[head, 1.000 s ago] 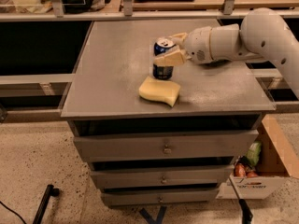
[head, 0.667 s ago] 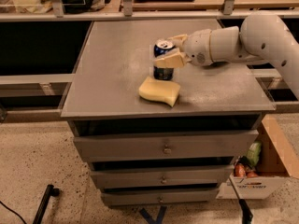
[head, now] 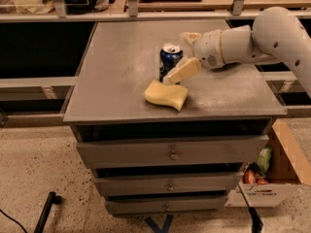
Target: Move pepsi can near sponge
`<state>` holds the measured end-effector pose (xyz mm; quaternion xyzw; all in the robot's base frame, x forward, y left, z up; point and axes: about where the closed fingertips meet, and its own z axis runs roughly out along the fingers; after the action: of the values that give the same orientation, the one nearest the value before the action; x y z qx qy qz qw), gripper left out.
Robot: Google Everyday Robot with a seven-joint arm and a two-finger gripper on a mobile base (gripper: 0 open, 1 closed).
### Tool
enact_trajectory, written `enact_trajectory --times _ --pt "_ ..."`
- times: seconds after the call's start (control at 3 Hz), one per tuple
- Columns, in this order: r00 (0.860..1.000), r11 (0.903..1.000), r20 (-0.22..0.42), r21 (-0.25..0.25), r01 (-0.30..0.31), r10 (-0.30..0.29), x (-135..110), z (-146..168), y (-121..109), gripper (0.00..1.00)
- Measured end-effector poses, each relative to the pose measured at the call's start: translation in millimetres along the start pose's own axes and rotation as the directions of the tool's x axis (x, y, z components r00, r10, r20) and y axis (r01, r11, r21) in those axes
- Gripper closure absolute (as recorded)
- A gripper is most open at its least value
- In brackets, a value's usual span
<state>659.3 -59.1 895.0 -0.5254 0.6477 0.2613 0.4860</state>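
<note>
Centrally on the worktop (head: pixel 116 57), the pepsi can (head: pixel 170 58) is stood upright just behind the sponge (head: pixel 166 95), nearer the front edge; the gripper (head: pixel 179 56) is spread loose beside the can's right.

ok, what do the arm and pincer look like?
Arm: smooth white rounded shell, a few small dark dots, tan band at the wrist. Pincer, at the can: two pale cream flat fingers. No cables visible.
</note>
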Motion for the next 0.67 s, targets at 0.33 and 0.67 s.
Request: enact_trajectory --times 0.33,0.67 --pt "0.999 0.9979 -0.022 0.052 -0.039 0.04 8.7 -30.0 -14.6 0.0" --pt "0.996 0.9924 -0.035 0.092 -0.081 0.085 15.7 -62.1 -28.2 0.0"
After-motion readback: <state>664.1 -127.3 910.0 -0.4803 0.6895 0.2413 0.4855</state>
